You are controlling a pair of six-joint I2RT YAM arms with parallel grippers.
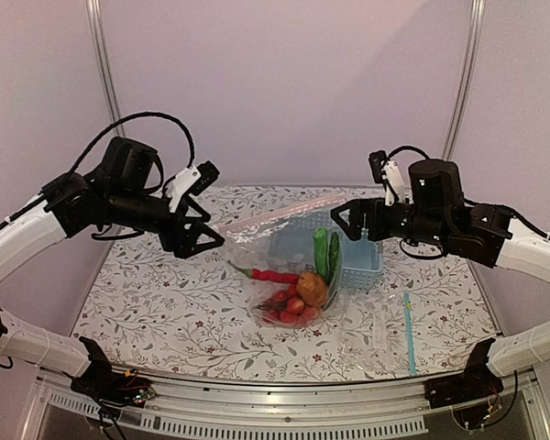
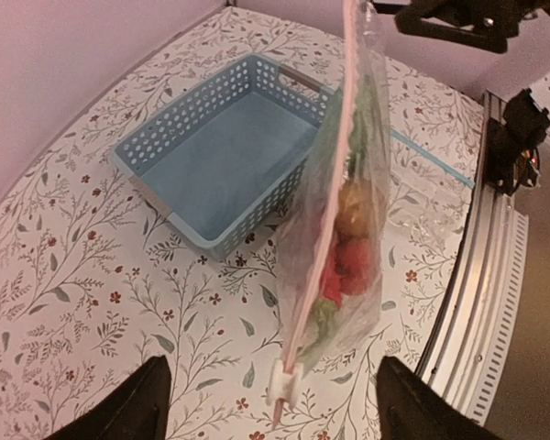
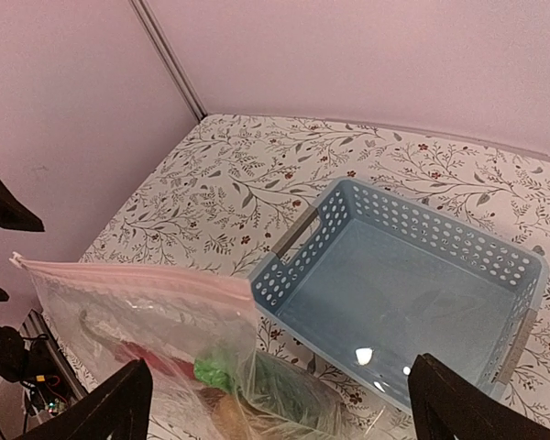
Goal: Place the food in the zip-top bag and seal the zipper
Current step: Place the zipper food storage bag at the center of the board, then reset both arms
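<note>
Now | left gripper (image 2: 270, 367) apart | right gripper (image 3: 280, 365) apart | basket (image 1: 367, 261) behind zip-top bag (image 1: 257, 234)

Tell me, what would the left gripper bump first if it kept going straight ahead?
Most likely the zip-top bag: the end of its pink zipper hangs between the left gripper's open fingers, nearer than the blue basket. Exact depth is unclear.

Left arm (image 1: 119, 206) and right arm (image 1: 458, 225) aloft, wrists inward, both jaws wide apart.
</note>
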